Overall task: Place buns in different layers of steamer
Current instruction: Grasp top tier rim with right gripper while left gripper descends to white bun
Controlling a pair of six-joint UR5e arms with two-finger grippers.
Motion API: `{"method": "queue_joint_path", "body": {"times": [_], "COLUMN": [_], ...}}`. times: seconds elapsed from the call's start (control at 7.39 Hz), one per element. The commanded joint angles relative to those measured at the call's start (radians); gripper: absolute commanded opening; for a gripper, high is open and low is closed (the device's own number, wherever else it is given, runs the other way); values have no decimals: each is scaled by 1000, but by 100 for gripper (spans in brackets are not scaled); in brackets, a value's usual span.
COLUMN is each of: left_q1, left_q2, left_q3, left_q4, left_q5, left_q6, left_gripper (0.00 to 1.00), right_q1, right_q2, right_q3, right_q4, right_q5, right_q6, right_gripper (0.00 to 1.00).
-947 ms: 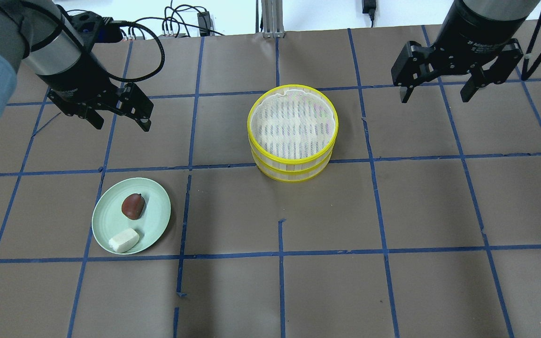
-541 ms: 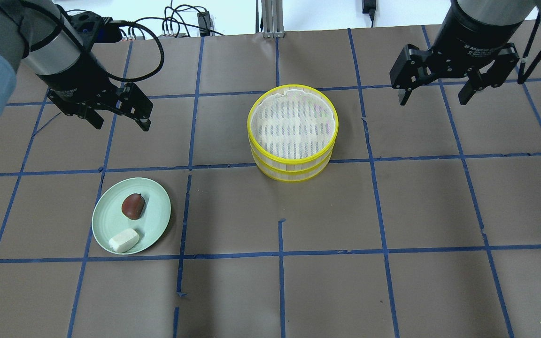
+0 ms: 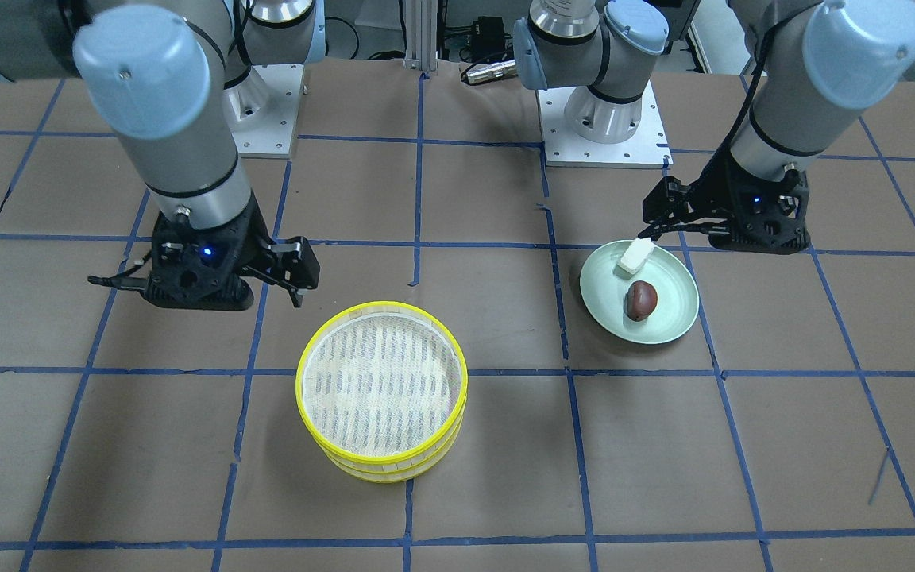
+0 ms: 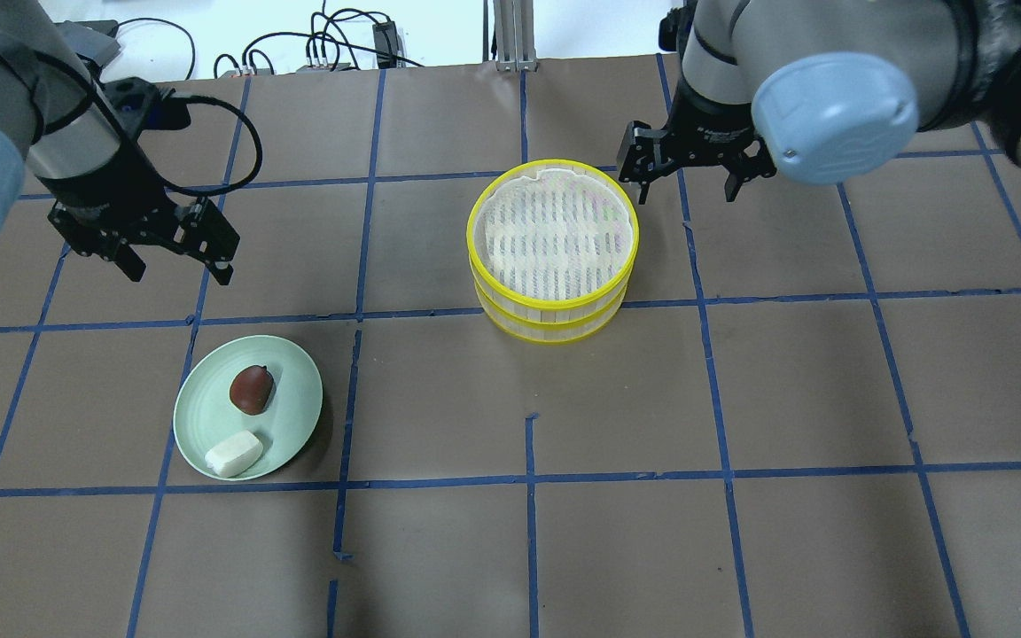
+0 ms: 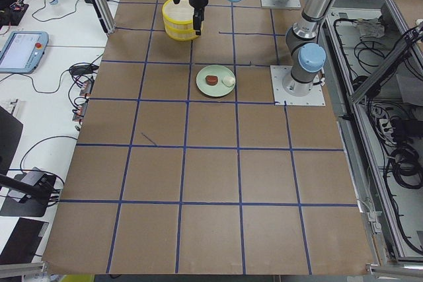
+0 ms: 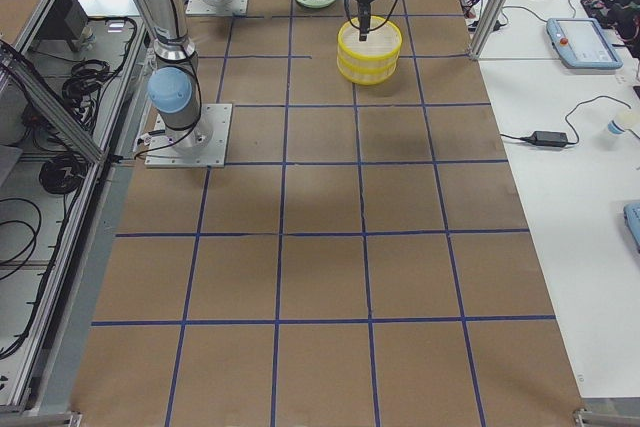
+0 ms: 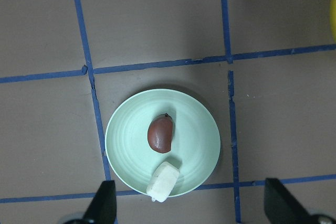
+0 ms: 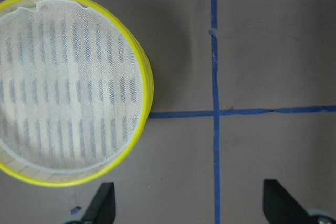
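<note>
The steamer (image 4: 475,266) is two yellow-rimmed trays stacked at the table's middle, and the top mesh holds nothing. It also shows in the right wrist view (image 8: 147,85) and the front view (image 3: 303,397). The dark reddish-brown bun (image 4: 251,388) and the white blocky bun (image 4: 234,453) lie on a pale green plate (image 4: 289,390) at the near left. The left wrist view shows the brown bun (image 7: 160,134) and the white bun (image 7: 163,181). My left gripper (image 4: 178,266) is open and empty, above the table just beyond the plate. My right gripper (image 4: 686,190) is open and empty, beside the steamer's far right rim.
Brown paper with a blue tape grid covers the table (image 4: 741,399). Cables and a metal post (image 4: 510,35) lie past the far edge. The arm bases (image 3: 600,119) stand at the robot's side.
My right gripper has moved left, from the far right to beside the steamer's rim. My left gripper has shifted left and toward the plate. The buns and the steamer have not moved.
</note>
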Motion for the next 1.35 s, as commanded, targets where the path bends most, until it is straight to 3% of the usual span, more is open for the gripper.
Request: {"method": "queue_joint_path", "body": {"times": [0.0,0.41,0.54,0.68,0.81,1.08,1.22], "left_q1": [44,147,171,175,175,173,173], "left_q2": [11,0,-9,-26,-65,-109,-121], "left_q3": [-172,-342,-370,-378,-380,-381,-380], "left_q4": [39,54,64,86,121,178,208], "left_q5": [25,28,25,27,27,25,24], "left_q6": [24,94,93,93,88,76,76], "left_gripper": [98,98,98,98,98,99,99], "right_q1": [19,19,19,19,19,17,17], "right_q2": [103,163,169,171,177,178,177], "right_q3": [49,62,64,66,66,76,75], "right_q4": [-166,-234,-249,-249,-252,-246,-245], "right_q5": [0,3,3,4,33,41,29], "right_q6": [29,29,29,32,37,39,36], "right_gripper": [100,99,93,68,58,26,17]}}
